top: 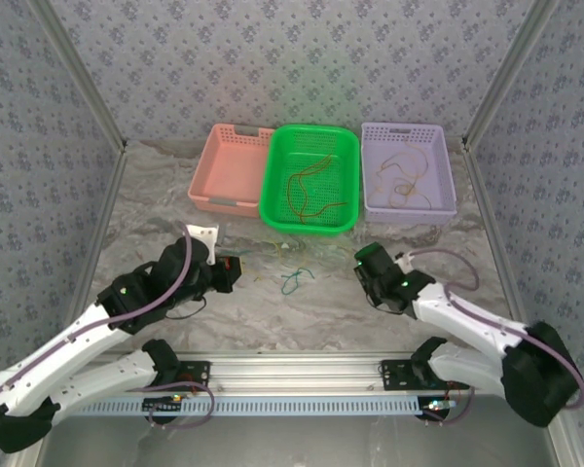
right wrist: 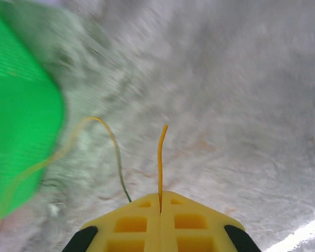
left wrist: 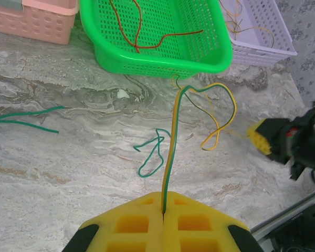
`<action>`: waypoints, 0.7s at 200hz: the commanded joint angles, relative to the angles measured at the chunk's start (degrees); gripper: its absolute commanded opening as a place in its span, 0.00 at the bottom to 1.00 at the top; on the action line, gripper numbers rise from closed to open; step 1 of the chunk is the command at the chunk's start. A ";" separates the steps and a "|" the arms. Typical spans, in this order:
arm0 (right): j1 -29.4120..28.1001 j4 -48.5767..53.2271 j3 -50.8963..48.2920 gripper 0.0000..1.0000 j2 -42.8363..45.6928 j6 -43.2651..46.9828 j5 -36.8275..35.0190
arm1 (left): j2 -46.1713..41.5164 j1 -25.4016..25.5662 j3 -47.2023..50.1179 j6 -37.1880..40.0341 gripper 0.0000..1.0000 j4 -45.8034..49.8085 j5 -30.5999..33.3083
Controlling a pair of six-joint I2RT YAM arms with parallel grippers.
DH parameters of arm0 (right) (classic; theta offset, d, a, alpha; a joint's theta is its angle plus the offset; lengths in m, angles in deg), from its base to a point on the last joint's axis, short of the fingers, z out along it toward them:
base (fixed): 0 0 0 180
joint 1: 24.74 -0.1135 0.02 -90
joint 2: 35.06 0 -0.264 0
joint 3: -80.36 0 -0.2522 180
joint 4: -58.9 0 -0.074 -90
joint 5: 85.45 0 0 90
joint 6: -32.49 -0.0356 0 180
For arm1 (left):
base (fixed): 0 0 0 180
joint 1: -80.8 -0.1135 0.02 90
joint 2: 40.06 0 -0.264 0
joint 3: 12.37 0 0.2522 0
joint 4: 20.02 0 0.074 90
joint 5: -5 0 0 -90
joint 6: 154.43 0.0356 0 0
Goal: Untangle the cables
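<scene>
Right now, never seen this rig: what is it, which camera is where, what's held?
Two robot arms are bolted at the near edge of a table. The overhead picture looks down from behind them; the other two come from wrist cameras, looking past yellow fingers. At the back stand a pink basket, a green basket with red-orange wire, and a purple basket with yellowish wires. A teal cable lies loose on the table. The left gripper is shut on a yellow-and-green striped cable; the right gripper is shut on the end of a yellow cable.
</scene>
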 commanded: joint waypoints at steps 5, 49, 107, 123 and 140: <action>4.72 13.29 8.63 0.00 7.77 12.81 -9.01 | -0.72 -0.15 0.16 0.11 0.00 0.89 -1.00; 17.90 15.25 24.90 0.00 8.28 34.06 -4.72 | 0.56 -0.18 1.85 -0.54 0.00 -1.00 -4.33; 36.12 7.05 51.50 0.00 -7.79 49.85 15.15 | 9.37 6.89 0.80 -1.48 0.00 -9.54 -7.64; 39.02 4.75 57.11 0.00 -12.84 50.81 20.68 | 14.40 9.15 -0.84 -2.09 0.00 -13.57 -6.94; 40.30 3.00 61.73 0.00 -17.54 52.08 24.16 | 21.71 9.58 -5.03 -2.34 0.00 -17.68 -7.38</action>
